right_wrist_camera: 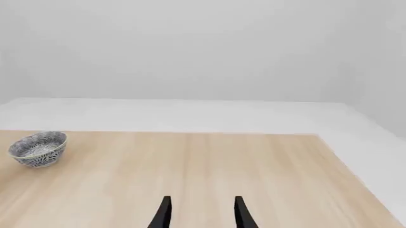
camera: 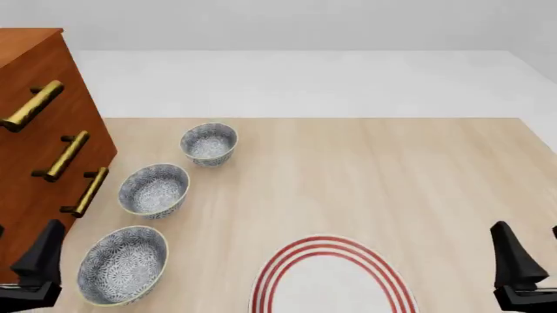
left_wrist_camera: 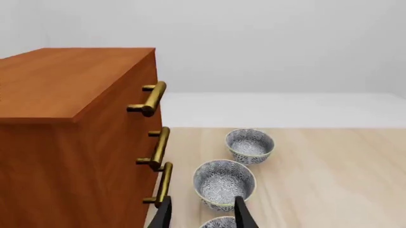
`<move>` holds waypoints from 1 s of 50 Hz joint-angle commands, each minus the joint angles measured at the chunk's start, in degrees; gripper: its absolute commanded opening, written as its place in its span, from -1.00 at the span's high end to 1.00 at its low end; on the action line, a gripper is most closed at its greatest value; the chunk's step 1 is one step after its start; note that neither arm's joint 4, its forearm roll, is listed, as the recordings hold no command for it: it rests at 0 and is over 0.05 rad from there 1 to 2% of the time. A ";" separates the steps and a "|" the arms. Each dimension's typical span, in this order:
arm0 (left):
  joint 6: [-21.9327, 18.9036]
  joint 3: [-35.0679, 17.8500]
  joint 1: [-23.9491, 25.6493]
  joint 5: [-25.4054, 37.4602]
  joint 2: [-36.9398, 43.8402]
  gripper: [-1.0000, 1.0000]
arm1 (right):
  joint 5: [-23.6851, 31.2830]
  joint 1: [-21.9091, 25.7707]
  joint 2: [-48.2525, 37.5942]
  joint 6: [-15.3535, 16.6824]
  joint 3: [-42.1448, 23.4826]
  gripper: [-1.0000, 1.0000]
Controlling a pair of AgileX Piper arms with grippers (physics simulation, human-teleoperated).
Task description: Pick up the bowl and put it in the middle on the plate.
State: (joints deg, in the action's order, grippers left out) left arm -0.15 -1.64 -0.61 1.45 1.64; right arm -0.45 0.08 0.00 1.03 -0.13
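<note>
Three look-alike blue-and-white floral bowls stand in a slanted row on the left of the table: a far bowl (camera: pixel 209 143), a middle bowl (camera: pixel 154 189) and a near bowl (camera: pixel 122 264); nothing marks one out as the task's bowl. The white plate (camera: pixel 327 245) with red rings lies at the front centre, cut off by the frame edge. My left gripper (camera: pixel 26 229) hangs open at the front left, beside the near bowl and apart from it. Its wrist view shows the left gripper (left_wrist_camera: pixel 203 202) above the row of bowls (left_wrist_camera: pixel 223 183). My right gripper (camera: pixel 527 228) is open at the front right, holding nothing.
A tall wooden drawer cabinet (camera: pixel 35 130) with brass handles (camera: pixel 68 155) stands at the left edge, right beside the bowls. In the right wrist view the right gripper (right_wrist_camera: pixel 203 199) points over bare wood, with the far bowl (right_wrist_camera: pixel 38 148) off to one side.
</note>
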 commanded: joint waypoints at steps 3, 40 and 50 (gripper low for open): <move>-0.85 1.00 0.85 -1.20 -1.10 -1.00 | -0.55 0.09 -0.01 1.75 -0.51 -1.00; 1.02 -12.89 11.03 8.48 6.43 -1.00 | -1.13 0.26 -0.01 2.63 -0.37 -1.00; 5.44 -19.01 13.32 10.48 13.15 -1.00 | -0.67 0.17 -0.02 1.75 -0.35 -1.00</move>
State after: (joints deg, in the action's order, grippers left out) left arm 1.24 -14.95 10.17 9.46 10.20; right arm -1.41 0.29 -0.02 3.26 -0.46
